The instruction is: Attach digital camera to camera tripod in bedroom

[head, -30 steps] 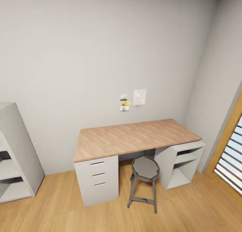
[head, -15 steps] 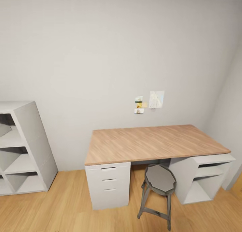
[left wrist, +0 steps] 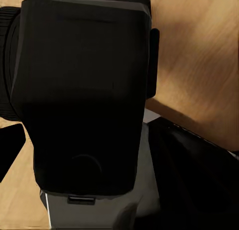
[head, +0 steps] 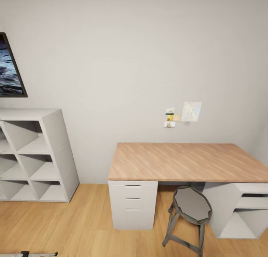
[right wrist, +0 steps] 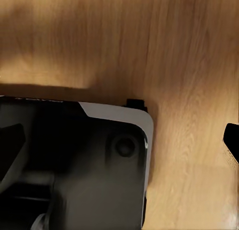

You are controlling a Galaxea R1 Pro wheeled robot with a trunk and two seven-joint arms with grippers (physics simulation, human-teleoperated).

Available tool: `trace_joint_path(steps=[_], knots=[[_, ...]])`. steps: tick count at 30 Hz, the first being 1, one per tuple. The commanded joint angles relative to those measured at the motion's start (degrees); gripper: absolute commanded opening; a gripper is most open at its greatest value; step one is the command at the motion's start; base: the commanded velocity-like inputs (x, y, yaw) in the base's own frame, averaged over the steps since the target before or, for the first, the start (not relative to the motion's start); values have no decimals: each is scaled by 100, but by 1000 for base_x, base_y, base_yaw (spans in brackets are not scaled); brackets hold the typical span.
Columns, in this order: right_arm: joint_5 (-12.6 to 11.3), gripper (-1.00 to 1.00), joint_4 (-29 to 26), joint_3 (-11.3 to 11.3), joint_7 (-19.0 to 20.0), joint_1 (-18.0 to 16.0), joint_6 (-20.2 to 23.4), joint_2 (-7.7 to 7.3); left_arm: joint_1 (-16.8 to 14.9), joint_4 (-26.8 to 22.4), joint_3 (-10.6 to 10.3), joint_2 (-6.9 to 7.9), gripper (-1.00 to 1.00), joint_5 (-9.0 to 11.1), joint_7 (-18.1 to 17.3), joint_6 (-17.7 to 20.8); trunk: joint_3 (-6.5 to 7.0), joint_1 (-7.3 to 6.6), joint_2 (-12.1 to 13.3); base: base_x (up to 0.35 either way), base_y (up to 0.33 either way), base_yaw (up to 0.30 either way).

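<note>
Status: pickup looks done, mount not done. Left gripper (left wrist: 107, 152) appears clamped on the camera (left wrist: 84, 90). The body sits right up against the wrist cam and above the floor, with one dark fingertip (left wrist: 10, 147) poking in at its side; the other finger is hidden, so the grasp is a judgement. Right gripper (right wrist: 121, 140) is spread wide with nothing between the tips, hanging over the floor (right wrist: 189, 65) and a grey-and-black panel (right wrist: 99, 160), probably the robot's own base. Tripod: I only get a thin silver bar with a black joint (head: 29, 254) at the bottom edge of the head view. That's likely part of it, but too cropped to be sure, and I can't tell if it's upright. Left to do: get the tripod properly in view, line the camera up over its head, seat it. Materials: the camera is matte black and boxy with rounded corners, with a round ribbed barrel bulging off one side and a faint circular feature on the face. No mounting socket visible from here. Room: pale grey flat walls, light wood plank floor with fine grain. Desk (head: 186, 162) has a wood-grain slab top on a white three-drawer unit (head: 133, 203) and a white open cubby. A grey metal stool (head: 191, 208) with a faceted round seat is tucked in front. White cubby shelf (head: 56, 138) stands on the left, a dark-framed picture (head: 9, 69) above it, and small paper notes (head: 182, 113) are pinned above the desk.
</note>
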Motion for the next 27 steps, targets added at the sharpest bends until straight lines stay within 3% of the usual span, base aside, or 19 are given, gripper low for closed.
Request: trace_joint_path(steps=[1,9,17,27], knots=[[53,100,18,-48,11,-5,-35,-7,-1,-2,-47,-10,-100,45,21,-6,-2,2,-4,0,0,278],[76,100,11,-39,15,-5,-40,-41,-1,0,-27,-14,-100,202,11,-20,-2,2,-4,0,0,279],[323,100,9,-37,0,-5,-48,-46,-1,4,-30,-46,-100,227,13,-23,-2,2,-4,0,0,279],[376,100,9,-42,-13,-5,-48,-45,-1,1,-33,-55,-100,219,7,-23,-2,2,-4,0,0,279]])
